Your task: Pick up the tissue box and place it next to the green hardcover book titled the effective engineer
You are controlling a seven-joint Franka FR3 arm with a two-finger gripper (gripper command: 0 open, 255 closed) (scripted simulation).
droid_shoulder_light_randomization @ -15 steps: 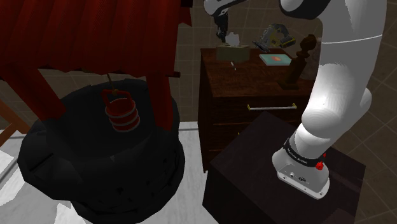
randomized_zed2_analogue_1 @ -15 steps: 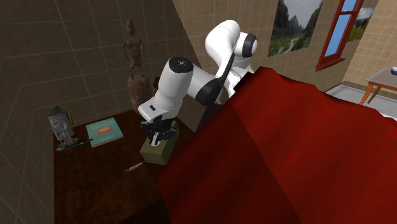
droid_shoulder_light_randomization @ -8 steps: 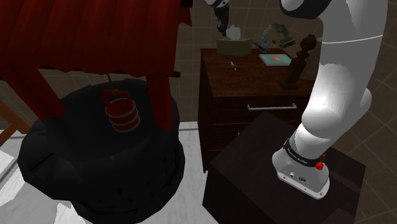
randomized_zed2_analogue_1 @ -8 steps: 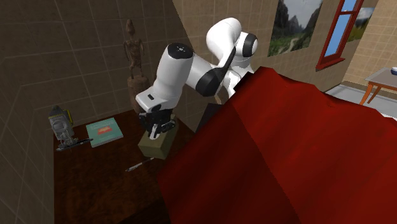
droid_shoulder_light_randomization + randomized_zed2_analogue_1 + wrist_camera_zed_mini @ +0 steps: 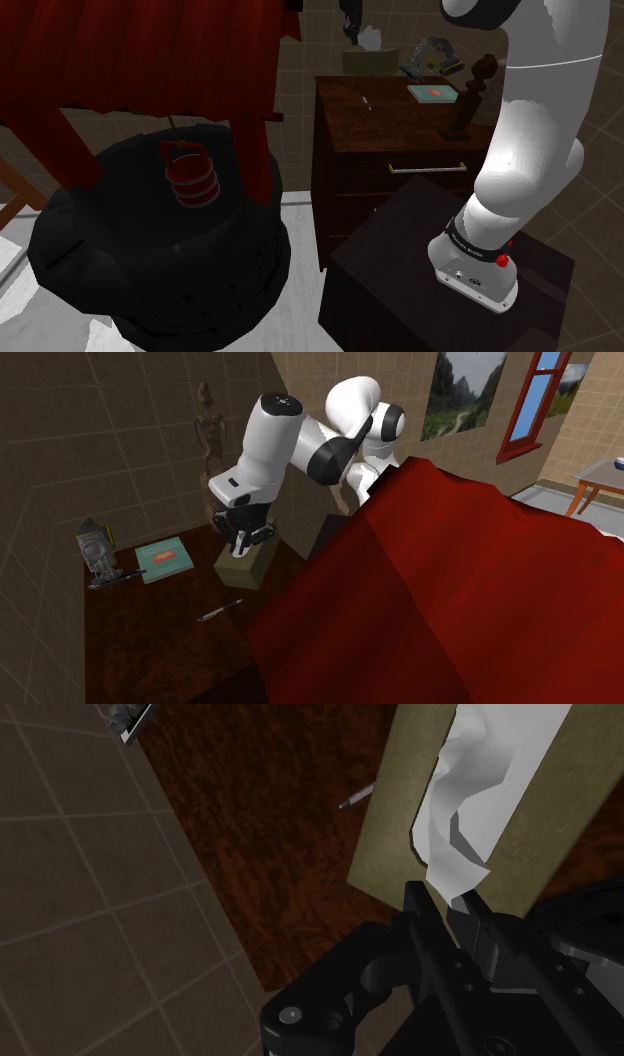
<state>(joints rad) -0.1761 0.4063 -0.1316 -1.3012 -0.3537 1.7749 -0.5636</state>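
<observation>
One olive tissue box (image 5: pixel 243 565) hangs above the dresser (image 5: pixel 400 130), near its edge by the red well roof, with the gripper (image 5: pixel 243 548) pinching its white tissue. One green book (image 5: pixel 166 558) and one pen (image 5: pixel 220 612) lie on the top, the book toward the wall-side edge. The wrist view shows the fingers (image 5: pixel 425 909) pressed on the tissue, while the shoulder view adds the drawer handle (image 5: pixel 428 168).

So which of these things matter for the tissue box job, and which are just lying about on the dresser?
Part of the job:
olive tissue box, clasped in the fingers
teal-green book, the spot to set it beside

Just lying about:
power tool
small pen-like stick
carved figure
</observation>
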